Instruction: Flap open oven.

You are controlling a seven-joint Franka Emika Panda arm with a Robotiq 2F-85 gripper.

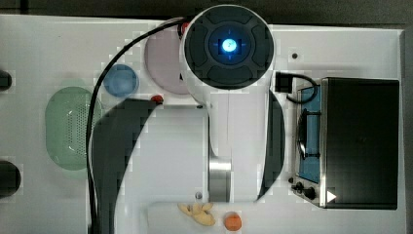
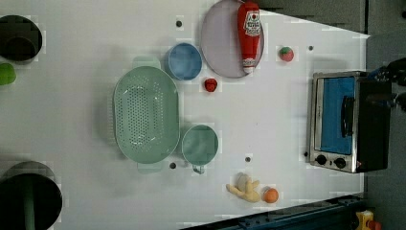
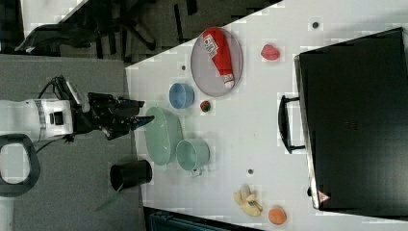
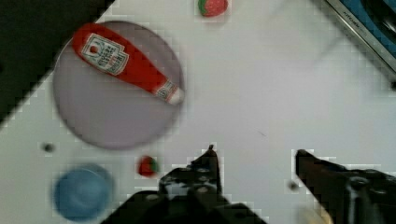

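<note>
With jaws spread and empty, the gripper [image 4: 254, 156] hangs well apart from the shut oven [image 2: 347, 122] at the left view's right; hook its bar handle [image 2: 347, 116] squarely, then pull outward.

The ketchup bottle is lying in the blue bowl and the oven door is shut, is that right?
Not quite. The ketchup bottle lies on the round grey plate, not in the blue bowl, which sits beside the plate; the left view shows it. The oven door is indeed shut.
</note>
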